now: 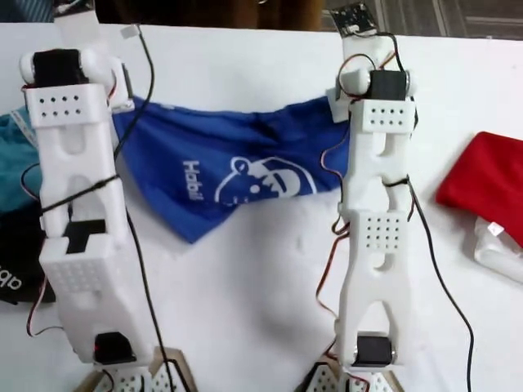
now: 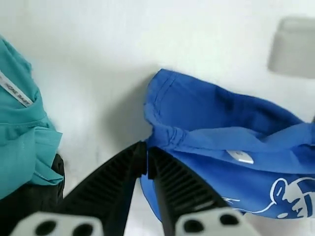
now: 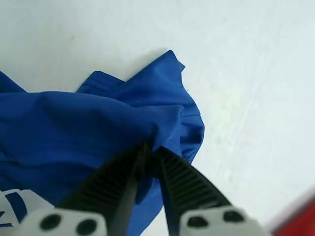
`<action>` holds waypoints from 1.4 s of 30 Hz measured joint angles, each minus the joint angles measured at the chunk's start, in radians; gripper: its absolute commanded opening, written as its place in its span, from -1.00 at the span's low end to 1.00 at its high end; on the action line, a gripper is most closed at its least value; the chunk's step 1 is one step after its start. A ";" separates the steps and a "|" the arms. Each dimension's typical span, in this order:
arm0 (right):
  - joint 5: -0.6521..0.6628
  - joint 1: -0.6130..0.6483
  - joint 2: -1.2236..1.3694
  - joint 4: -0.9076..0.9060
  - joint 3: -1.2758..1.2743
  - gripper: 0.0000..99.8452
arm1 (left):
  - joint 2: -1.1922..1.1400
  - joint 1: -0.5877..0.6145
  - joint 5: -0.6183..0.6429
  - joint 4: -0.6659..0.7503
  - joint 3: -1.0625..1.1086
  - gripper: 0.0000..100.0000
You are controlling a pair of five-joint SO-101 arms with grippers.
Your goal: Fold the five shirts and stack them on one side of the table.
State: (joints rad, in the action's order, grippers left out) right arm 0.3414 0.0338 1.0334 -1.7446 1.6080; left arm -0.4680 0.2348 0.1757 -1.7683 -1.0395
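A blue shirt (image 1: 237,167) with a white print hangs stretched between the two arms over the white table (image 1: 245,310). My left gripper (image 2: 146,153) is shut on the blue shirt's (image 2: 221,147) bunched hem at one end. My right gripper (image 3: 150,152) is shut on a fold of the blue shirt (image 3: 88,128) at the other end. In the high view the left arm (image 1: 78,204) and right arm (image 1: 376,204) reach to the shirt's far corners, and their fingertips are hidden under the wrists.
A teal shirt (image 1: 12,159) and a black shirt (image 1: 15,261) lie at the left edge, the teal shirt (image 2: 19,128) close to my left gripper. A red shirt (image 1: 486,184) and a white item (image 1: 500,251) lie at the right. Cables trail beside both arms.
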 measured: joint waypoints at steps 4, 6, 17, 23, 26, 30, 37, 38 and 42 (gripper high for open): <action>0.000 0.000 -0.103 -0.002 0.000 -0.96 | 0.000 0.002 0.000 -0.003 -0.121 -0.95; 0.000 0.000 -0.170 -0.002 0.000 -0.96 | 0.000 0.002 -0.006 -0.005 -0.164 -0.95; 0.000 0.000 -0.500 -0.003 0.002 -0.96 | 0.075 -0.012 -0.146 -0.005 -0.193 -0.95; 0.000 0.015 -0.641 -0.003 0.008 -0.96 | 0.259 -0.063 -0.226 -0.005 -0.193 -0.95; 0.000 0.023 -0.718 -0.003 0.008 -0.96 | 0.353 -0.063 -0.247 -0.005 -0.193 -0.95; 0.000 0.025 -0.824 -0.003 0.009 -0.96 | 0.471 -0.066 -0.282 -0.005 -0.195 -0.95; 0.000 0.025 -0.982 -0.008 0.009 -0.97 | 0.680 -0.066 -0.310 -0.005 -0.196 -0.95; 0.000 0.025 -1.002 -0.008 0.009 -0.97 | 0.707 -0.066 -0.310 -0.005 -0.196 -0.95; 0.000 0.025 -1.102 -0.008 -0.028 -0.97 | 0.827 -0.066 -0.310 -0.005 -0.198 -0.95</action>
State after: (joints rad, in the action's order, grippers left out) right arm 0.3414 0.0583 -0.0683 -1.7522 1.5804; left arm 0.3590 0.1688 -0.1343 -1.7729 -1.2375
